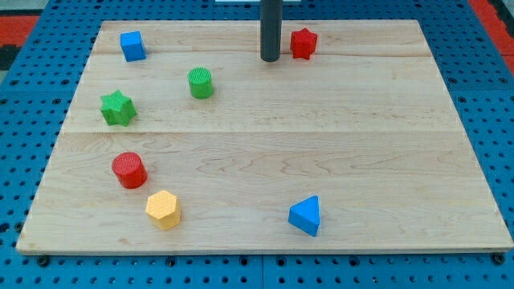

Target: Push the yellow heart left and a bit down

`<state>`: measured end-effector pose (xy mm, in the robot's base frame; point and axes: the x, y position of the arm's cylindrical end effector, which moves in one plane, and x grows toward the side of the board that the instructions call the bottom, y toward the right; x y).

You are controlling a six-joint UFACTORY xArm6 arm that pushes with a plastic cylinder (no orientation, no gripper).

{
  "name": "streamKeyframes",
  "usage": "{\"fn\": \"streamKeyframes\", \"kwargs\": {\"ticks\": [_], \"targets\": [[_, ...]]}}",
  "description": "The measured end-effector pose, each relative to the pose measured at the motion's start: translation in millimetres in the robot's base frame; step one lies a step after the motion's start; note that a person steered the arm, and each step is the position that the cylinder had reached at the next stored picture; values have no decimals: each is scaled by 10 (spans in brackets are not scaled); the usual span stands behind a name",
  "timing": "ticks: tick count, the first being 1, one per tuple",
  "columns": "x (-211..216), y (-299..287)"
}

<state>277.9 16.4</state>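
The only yellow block [163, 209] sits near the view's bottom left of the wooden board [337, 144]; its outline looks six-sided rather than heart-shaped. My tip [270, 59] rests on the board near the view's top centre, far up and to the right of the yellow block. The tip is just left of a red star [303, 42] and apart from it. A red cylinder [128, 169] stands close to the yellow block, up and to its left.
A blue cube [132, 46] is at the view's top left. A green cylinder [201, 83] and a green star [117, 107] lie below it. A blue triangle [305, 216] sits near the bottom centre. Blue pegboard [498, 96] surrounds the board.
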Motion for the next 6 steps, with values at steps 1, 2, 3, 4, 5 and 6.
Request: {"fn": "streamKeyframes", "kwargs": {"ticks": [1, 2, 3, 4, 5, 6], "targets": [[-133, 239], [-147, 536], [-147, 915], [-103, 925], [-277, 483], [-535, 671]]}}
